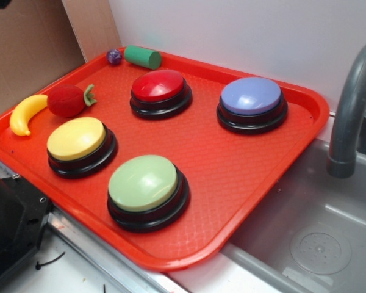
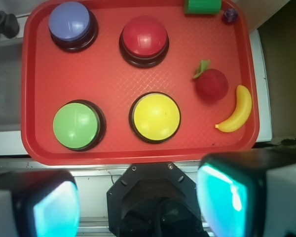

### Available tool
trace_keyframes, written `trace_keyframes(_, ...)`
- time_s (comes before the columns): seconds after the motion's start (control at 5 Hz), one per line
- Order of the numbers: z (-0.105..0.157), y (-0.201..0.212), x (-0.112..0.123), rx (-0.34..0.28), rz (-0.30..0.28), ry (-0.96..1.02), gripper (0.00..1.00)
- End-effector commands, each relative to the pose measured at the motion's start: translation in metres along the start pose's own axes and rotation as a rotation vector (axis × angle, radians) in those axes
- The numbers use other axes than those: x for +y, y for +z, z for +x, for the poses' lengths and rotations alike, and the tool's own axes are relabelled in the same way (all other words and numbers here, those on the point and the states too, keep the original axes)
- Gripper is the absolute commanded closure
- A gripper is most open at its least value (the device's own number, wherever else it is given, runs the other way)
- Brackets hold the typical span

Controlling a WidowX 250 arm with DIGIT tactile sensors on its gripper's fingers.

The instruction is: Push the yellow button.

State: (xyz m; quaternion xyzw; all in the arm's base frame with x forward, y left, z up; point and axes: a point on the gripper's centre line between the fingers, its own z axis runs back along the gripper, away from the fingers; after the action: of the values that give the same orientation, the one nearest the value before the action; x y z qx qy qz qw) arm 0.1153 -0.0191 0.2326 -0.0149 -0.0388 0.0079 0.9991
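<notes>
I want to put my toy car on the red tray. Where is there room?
The biggest bare patch of the red tray is between the green button and the blue button. There is a smaller gap in the middle of the four buttons. It is crowded by the yellow button, strawberry and banana.

Yellow button [image 2: 155, 117] top unobstructed; green button [image 2: 77, 125] beside, apart.
</notes>
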Motion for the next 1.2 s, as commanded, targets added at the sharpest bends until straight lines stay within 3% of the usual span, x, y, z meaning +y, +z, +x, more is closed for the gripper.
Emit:
trace_keyframes(0.0,0.0,0.0,0.0,0.0,0.0,0.0,0.0)
trace_keyframes(0.2,0.043,-0.053,0.023,0.091,0.002,0.014,0.0)
trace_keyframes(0.4,0.063,-0.102,0.037,0.063,0.03,0.006,0.0)
trace_keyframes(0.6,0.06,-0.151,0.05,0.059,0.054,-0.016,0.0)
trace_keyframes(0.8,0.048,-0.2,0.044,0.037,0.068,-0.089,0.0)
trace_keyframes(1.0,0.043,-0.223,0.033,0.058,0.079,-0.159,0.0)
